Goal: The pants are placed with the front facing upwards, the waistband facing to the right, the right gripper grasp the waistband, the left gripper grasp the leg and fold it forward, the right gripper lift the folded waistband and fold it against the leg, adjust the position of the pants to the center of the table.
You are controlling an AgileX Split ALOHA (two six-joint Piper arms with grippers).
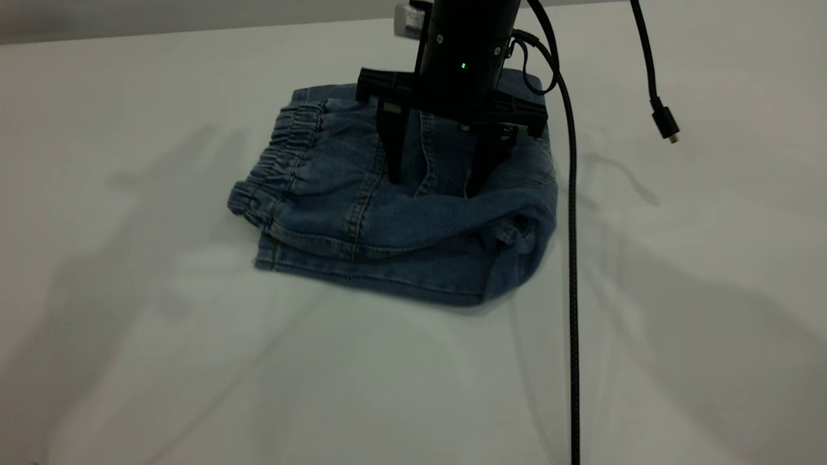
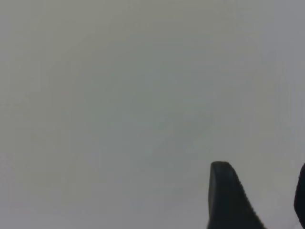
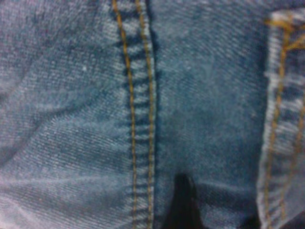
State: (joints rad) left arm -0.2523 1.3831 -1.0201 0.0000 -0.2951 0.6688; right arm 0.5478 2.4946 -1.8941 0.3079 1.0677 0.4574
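The pants lie folded into a compact stack on the counter, set toward its far side in the exterior view. The waistband shows as a ruched strip along the stack's left edge in that view. A stitched hem runs along the near edge, and the right near corner is bunched into a rounded fold. No containers are present.

The right gripper stands vertically over the middle of the pants, pointing down. Its fingers are apart, both tips pressed into the top denim layer, with a double-stitched seam between them. Nothing is clamped between them; the cloth dips slightly around the tips. The right wrist view shows only denim at close range: a tan double-stitched seam runs past one dark fingertip, and a second stitched edge lies to one side of it.

A black cable hangs from the right arm, passing just right of the pants and reaching the near edge of the exterior view. A second cable ends in a loose plug above the counter, well right of the pants.

The left gripper appears only in its own wrist view, over bare counter with no denim in sight; its fingers are apart.
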